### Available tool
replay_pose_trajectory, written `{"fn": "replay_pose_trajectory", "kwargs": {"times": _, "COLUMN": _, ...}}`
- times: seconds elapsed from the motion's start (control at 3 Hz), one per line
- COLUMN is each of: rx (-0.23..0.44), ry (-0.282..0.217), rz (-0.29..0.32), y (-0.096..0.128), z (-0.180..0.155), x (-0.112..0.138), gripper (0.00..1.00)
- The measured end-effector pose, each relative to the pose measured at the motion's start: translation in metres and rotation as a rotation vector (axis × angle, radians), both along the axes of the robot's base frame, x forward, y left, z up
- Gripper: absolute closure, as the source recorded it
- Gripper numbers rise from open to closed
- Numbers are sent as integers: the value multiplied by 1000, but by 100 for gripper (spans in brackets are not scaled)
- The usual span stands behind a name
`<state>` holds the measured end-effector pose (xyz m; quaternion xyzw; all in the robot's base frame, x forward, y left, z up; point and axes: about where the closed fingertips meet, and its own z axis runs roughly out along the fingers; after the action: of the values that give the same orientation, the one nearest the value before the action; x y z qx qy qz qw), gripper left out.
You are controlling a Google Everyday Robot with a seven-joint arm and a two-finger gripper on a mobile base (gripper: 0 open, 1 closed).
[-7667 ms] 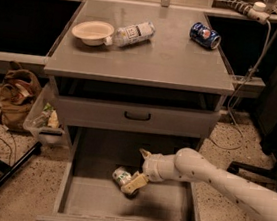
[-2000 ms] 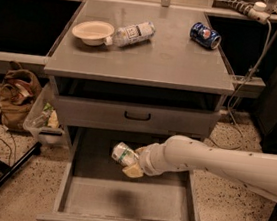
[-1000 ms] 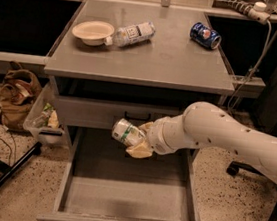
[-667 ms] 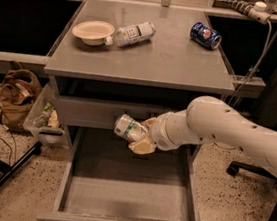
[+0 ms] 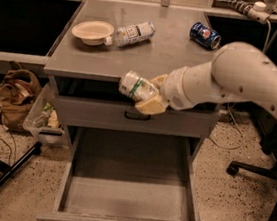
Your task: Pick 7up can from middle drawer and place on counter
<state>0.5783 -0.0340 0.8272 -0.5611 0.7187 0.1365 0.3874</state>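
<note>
- Brown bag (image 5: 15, 96) slumps on the speckled floor, left of the counter (image 5: 160, 55) and well below its top.
- Clear plastic bin (image 5: 45, 119) sits low down just past the counter's left edge, with scraps inside.
- Cream bowl (image 5: 93, 30) stands upright on the counter, towards its left rear.
- Clear plastic bottle (image 5: 133, 32) lies on its side on the counter, its cap end right at the bowl's rim.
- Now the one to watch: the 7up can (image 5: 134, 85), white and green, hangs in the air just in front of the counter's front edge. It is about level with that edge and tipped on its side, a silver end facing left.
- Gripper (image 5: 148, 91) is at that same front edge, its tan fingers (image 5: 150, 105) pinching the can, one above it and one below.
- Shallow drawer with the black handle (image 5: 136, 116) sits shut directly beneath the counter.
- Middle drawer (image 5: 127, 202) is pulled wide open lower down, out in front of the counter and straight under the held can, its plain grey floor on show.
- White arm (image 5: 233, 76) sweeps in from the right, crossing in front of the counter's right front corner.
- Blue soda can (image 5: 205, 35) lies on its side at the counter's right rear, well apart from the bottle.
- Black chair base (image 5: 263, 198) stands on the floor to the right of the counter.
</note>
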Motion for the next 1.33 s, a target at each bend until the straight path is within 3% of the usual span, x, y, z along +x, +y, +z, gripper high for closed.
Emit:
{"fn": "replay_pose_trajectory", "kwargs": {"times": 0.33, "rx": 27, "ry": -128, "rz": 11, "y": 5, "z": 55, "x": 48, "gripper": 100}}
{"fn": "replay_pose_trajectory", "kwargs": {"times": 0.67, "rx": 16, "ry": -245, "rz": -16, "y": 14, "z": 89, "x": 97, "gripper": 100}}
{"fn": "replay_pose_trajectory", "kwargs": {"times": 1.0, "rx": -60, "ry": -353, "rz": -90, "y": 24, "z": 109, "x": 139, "gripper": 100}}
{"fn": "replay_pose_trajectory", "kwargs": {"times": 1.33, "rx": -149, "ry": -381, "rz": -181, "y": 19, "z": 110, "x": 178, "gripper": 100}}
